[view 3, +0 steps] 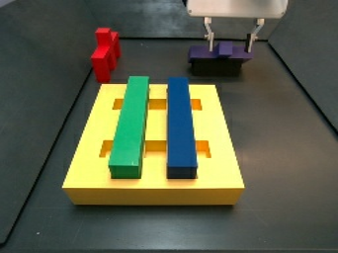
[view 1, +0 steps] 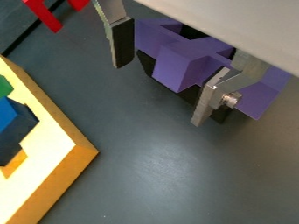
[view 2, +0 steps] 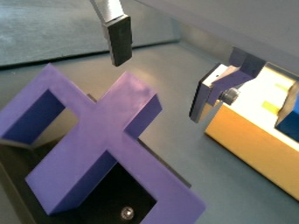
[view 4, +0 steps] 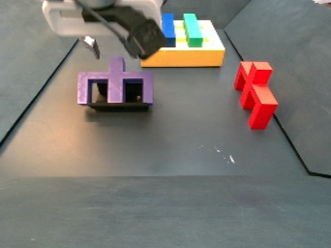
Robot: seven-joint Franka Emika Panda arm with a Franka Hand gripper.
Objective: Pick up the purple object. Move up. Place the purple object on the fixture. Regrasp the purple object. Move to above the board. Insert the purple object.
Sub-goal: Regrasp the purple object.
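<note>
purple object (view 2: 100, 149) rests below the open hand (view 2: 163, 66).

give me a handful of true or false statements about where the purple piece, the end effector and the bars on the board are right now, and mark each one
1. The purple object rests on the fixture. True.
2. The end effector is clamped on the purple object. False: its fingers stand apart, above one prong, gripping nothing.
3. The board carries a green bar and a blue bar lying side by side. True.
4. The purple object is already inserted in the board. False: it sits off the board, on the fixture.
5. The red block lies on the board between the bars. False: it stands on the floor, apart from the board.
</note>
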